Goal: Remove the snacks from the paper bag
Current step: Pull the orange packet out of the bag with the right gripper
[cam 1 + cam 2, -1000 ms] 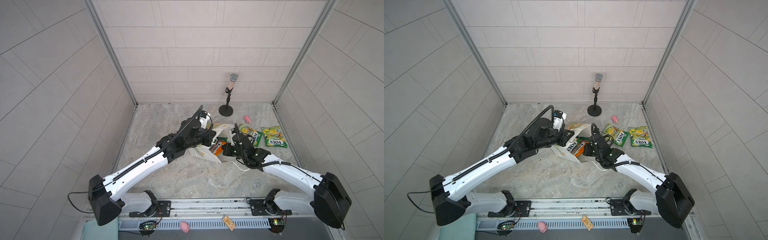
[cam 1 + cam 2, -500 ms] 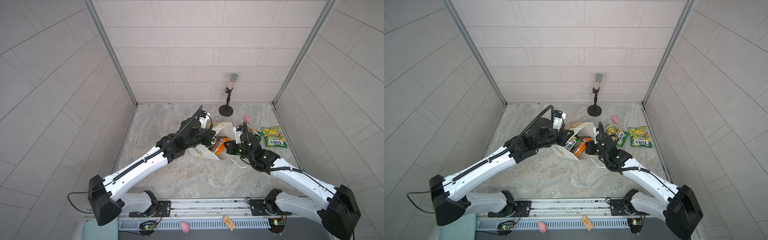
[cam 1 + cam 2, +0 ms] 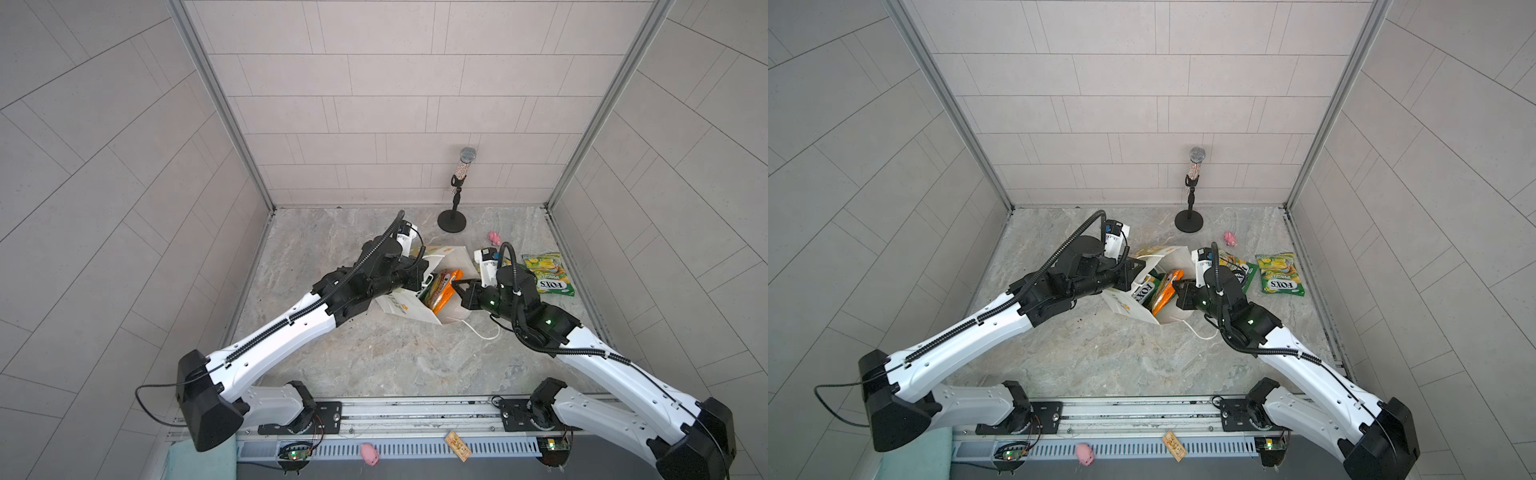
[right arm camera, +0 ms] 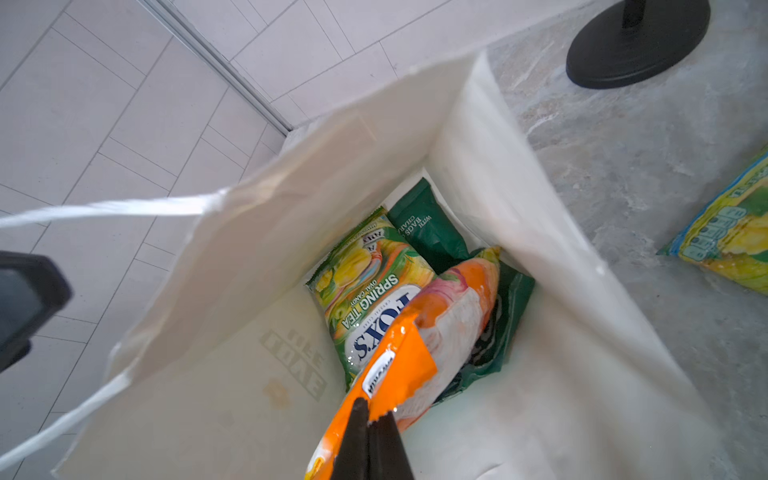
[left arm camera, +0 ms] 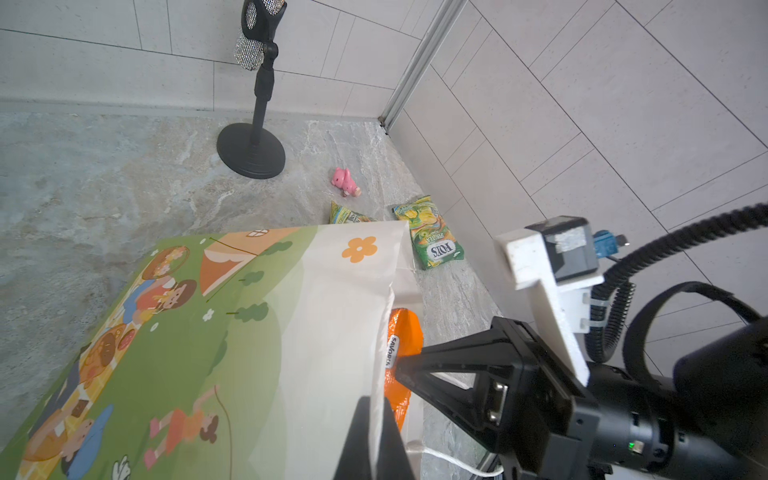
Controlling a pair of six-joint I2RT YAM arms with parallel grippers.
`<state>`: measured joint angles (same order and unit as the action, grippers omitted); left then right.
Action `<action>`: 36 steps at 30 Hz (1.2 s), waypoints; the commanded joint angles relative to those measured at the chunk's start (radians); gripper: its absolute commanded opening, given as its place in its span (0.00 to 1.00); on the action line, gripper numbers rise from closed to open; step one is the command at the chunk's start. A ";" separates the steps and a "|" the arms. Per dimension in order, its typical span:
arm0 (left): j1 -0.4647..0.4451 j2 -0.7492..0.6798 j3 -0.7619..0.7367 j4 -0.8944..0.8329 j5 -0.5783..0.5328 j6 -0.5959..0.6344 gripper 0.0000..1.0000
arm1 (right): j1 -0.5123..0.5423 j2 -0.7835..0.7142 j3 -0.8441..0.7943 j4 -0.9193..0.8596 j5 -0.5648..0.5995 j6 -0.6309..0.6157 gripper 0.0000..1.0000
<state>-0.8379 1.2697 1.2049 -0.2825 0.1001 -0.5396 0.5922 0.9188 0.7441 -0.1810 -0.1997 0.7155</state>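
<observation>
Labels first. The right wrist view looks into the paper bag [image 4: 498, 174], and three of the snacks are inside it.
- Yellow-green packet [image 4: 365, 299]: reads "FOX'S", "SPRING TEA", "OVAL CANDY".
- Dark green packet [image 4: 428, 228]: under the other two, white print starts "WITH BAGS OF", rest hidden.
- Orange packet [image 4: 399, 365]: white tab on its edge, print too small for me to read.

Lettering shows through the bag wall reversed, so I can't read it. The left wrist view shows the bag's wide side: a green picnic cartoon and an orange flower.

Two more "FOX'S" packets lie on the table to the right of the bag. One [image 3: 548, 276] is in the open, the other [image 3: 1237, 266] is mostly hidden behind the right wrist.

Right gripper [image 4: 368, 419]: fingers pinched tight on the orange packet's top edge. The packet's far end is still in the bag, lying over the other two.

Left gripper [image 5: 374, 411]: clamped on the bag's rim. The bag is tilted, with its mouth open toward the right arm.

Compared with a second ago:
- The right arm has drawn back and its wrist has moved up.
- That wrist now covers most of the nearer table packet.
- The orange packet has shifted slightly toward the right arm.
- The left arm and the bag are unchanged.
- Both grips are the same.
</observation>
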 commanded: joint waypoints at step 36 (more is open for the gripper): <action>0.001 0.005 -0.007 -0.014 -0.024 -0.008 0.00 | -0.045 -0.294 0.268 -0.249 0.237 -0.126 0.00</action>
<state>-0.8379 1.2755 1.2049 -0.2901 0.0685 -0.5503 0.5529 0.6579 0.9848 -0.4202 -0.0650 0.6163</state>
